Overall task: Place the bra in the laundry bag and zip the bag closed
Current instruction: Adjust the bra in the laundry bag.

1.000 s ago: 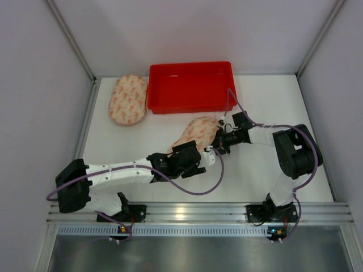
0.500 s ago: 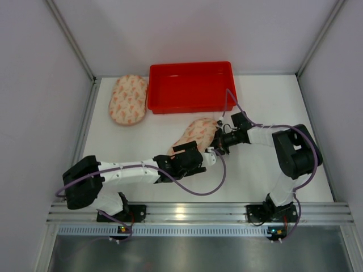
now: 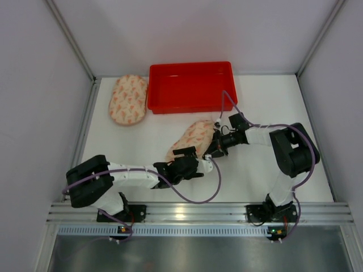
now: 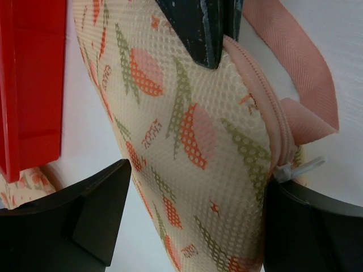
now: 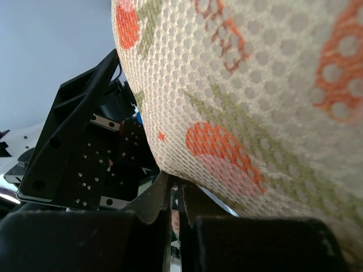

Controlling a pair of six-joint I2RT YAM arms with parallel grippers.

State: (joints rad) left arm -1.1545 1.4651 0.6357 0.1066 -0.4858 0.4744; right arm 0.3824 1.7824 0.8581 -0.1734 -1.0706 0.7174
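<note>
Laundry bag point(image 3: 193, 137) lies on the table point(image 3: 255, 181), centre of the overhead frame, just below the red bin point(image 3: 190, 85). Its long axis runs lower left to upper right. Bra not visible; cannot tell whether it is inside.

Left fingers point(image 4: 96, 209) are wide apart, straddling the bag's lower-left end, mesh between them. Zipper point(image 4: 264, 107) runs down the right of the left wrist frame. Its white tie pull point(image 4: 298, 167) sits right against the right-hand finger.

Right fingers point(image 5: 150, 203) are nearly together, apparently pinched on the bag's seam at its right edge.

Judgement: the left arm is nearer the pull. Any zip stroke should follow the long axis while the right arm anchors the seam.
</note>
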